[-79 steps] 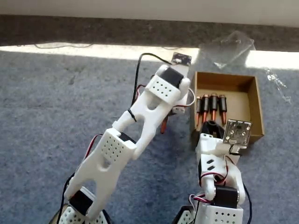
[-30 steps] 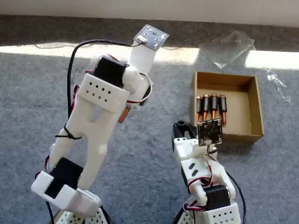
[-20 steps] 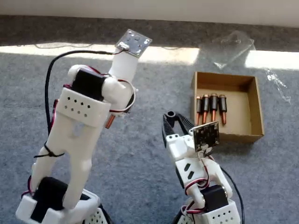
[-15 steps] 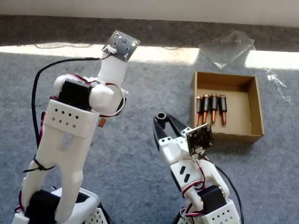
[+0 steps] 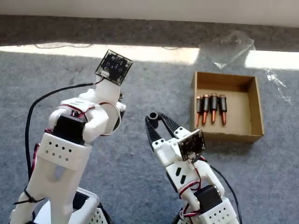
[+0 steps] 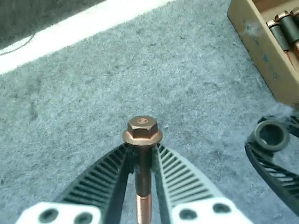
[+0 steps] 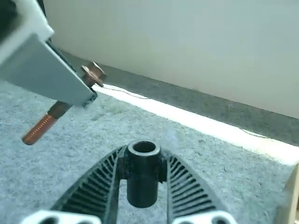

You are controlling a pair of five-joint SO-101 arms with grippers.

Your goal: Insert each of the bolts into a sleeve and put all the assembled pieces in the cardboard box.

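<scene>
Copper bolt (image 6: pixel 142 132) pinched in left gripper (image 6: pixel 143 151); black sleeve (image 7: pixel 142 184) clamped in right gripper (image 7: pixel 143 161); four assembled pieces (image 5: pixel 211 108) inside cardboard box (image 5: pixel 233 136), upper right.

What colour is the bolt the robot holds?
The bolt is coppery brown, clearest in the left wrist view.

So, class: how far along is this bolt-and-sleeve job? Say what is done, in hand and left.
Done: four assembled pieces lie in the cardboard box. In hand: the left jaws grip a bolt, the right jaws a sleeve, apart. Left: joining them and boxing that piece.
</scene>
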